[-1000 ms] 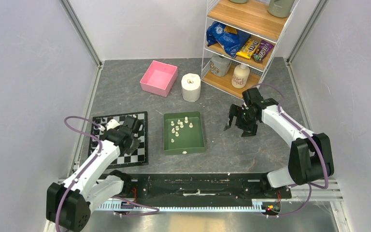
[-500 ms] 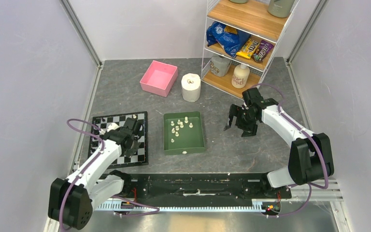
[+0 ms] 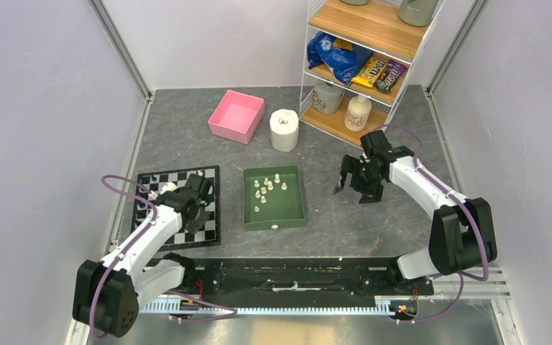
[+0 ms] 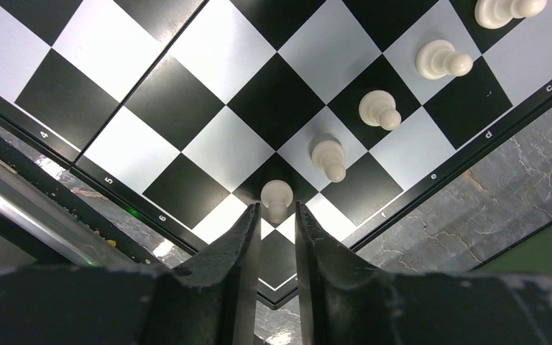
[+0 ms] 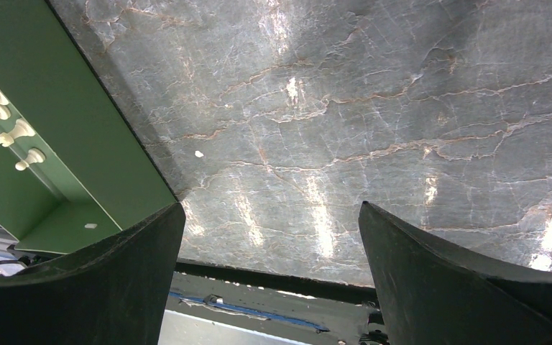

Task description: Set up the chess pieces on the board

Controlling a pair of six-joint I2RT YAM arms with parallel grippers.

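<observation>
While five chess pieces (image 4: 379, 109) line the board (image 4: 208, 93) edge, you have more waiting in the green tray (image 3: 291, 212); left gripper (image 4: 274, 210) narrowly straddles one, right gripper (image 5: 271, 208) gapes empty.

The chess pieces (image 4: 379, 109) are cream-white, the board (image 4: 201, 72) black-and-white checkered, the tray (image 3: 287, 210) green.

Both arms (image 3: 420, 183): white links, black joints, looped purple cables (image 3: 485, 244). Matte black, tapered gripper fingers (image 4: 219, 287).
</observation>
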